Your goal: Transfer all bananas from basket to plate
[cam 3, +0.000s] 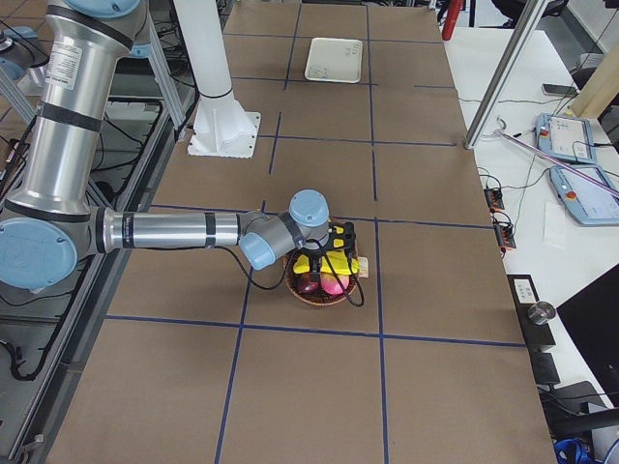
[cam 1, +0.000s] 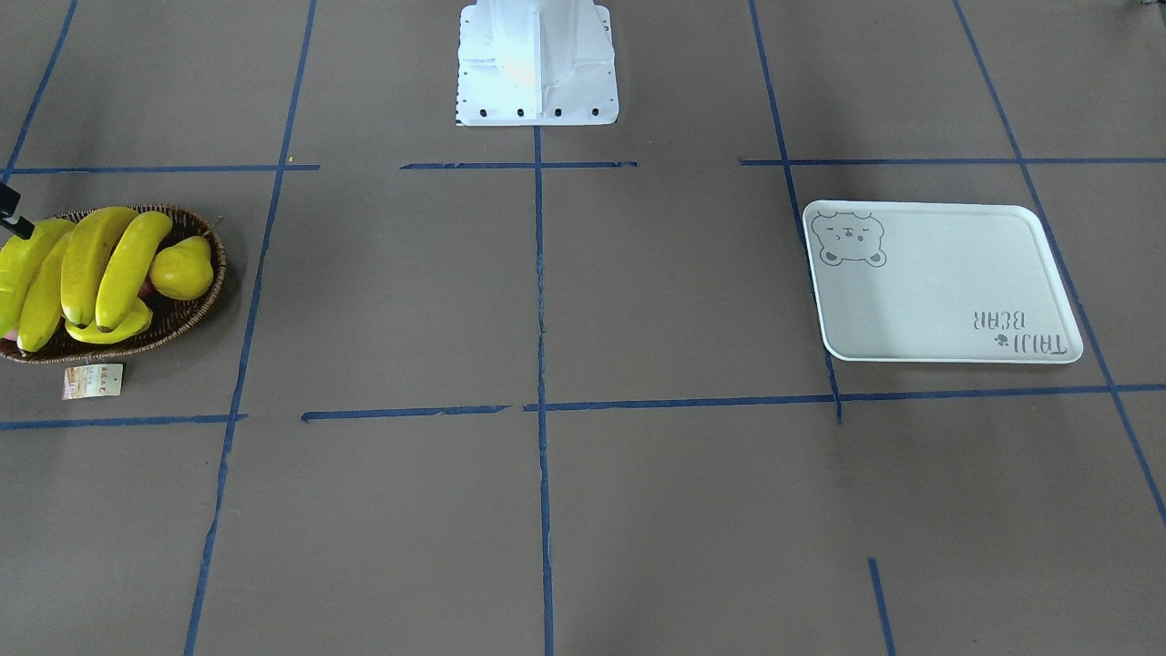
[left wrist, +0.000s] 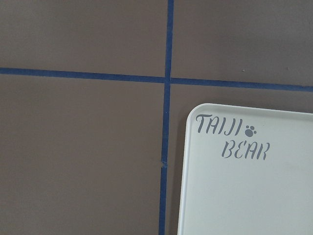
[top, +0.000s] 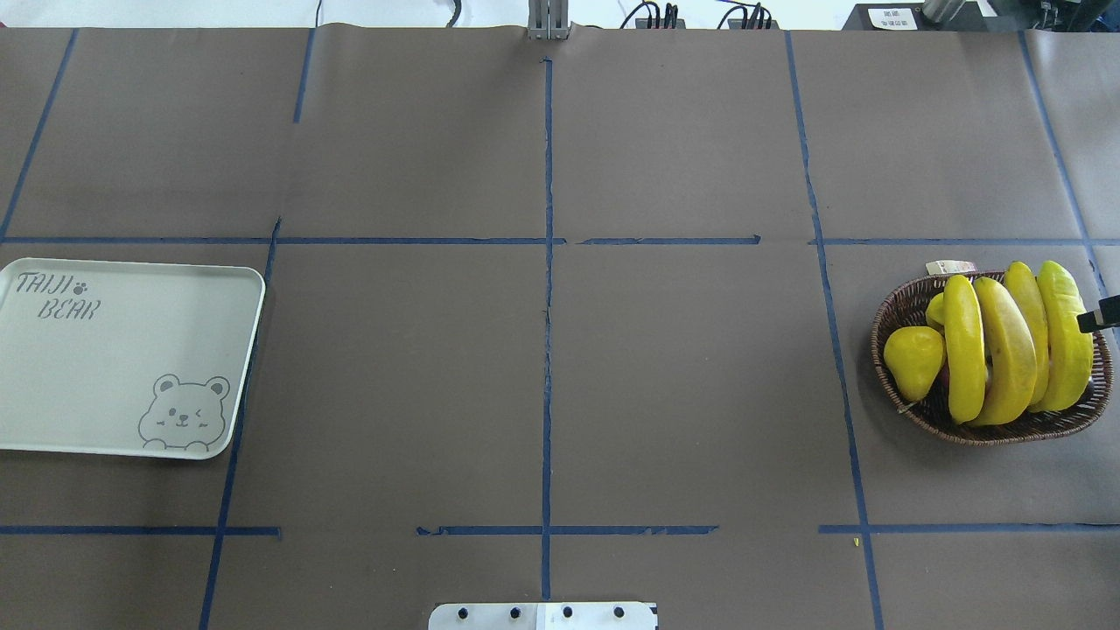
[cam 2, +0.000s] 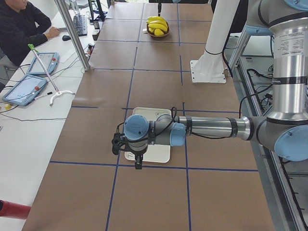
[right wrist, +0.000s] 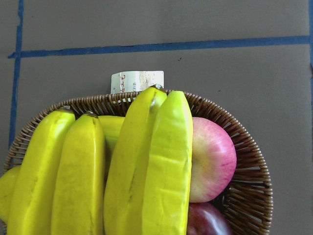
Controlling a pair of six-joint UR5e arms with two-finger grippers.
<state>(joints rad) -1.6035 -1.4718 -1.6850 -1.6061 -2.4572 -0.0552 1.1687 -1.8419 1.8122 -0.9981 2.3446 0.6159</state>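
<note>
Several yellow bananas [top: 1006,350] [cam 1: 91,264] [right wrist: 78,176] lie side by side in the brown wicker basket [top: 901,306] [cam 1: 196,314] [right wrist: 244,161] at the table's right end. The white bear-print plate [top: 105,367] [cam 1: 947,282] [left wrist: 254,196] lies bare at the left end. My right gripper [cam 3: 331,249] hangs over the basket's outer side; only a black bit of it [top: 1101,315] reaches the overhead view, so I cannot tell its state. My left gripper [cam 2: 138,161] hovers over the plate's outer corner, seen only from the side, state unclear.
A yellow pear [top: 913,359] [cam 1: 182,267] and a red apple [right wrist: 212,159] share the basket. A paper tag [cam 1: 92,381] lies beside it. The robot base [cam 1: 537,64] stands mid-table. A person [cam 2: 19,24] sits at the side bench.
</note>
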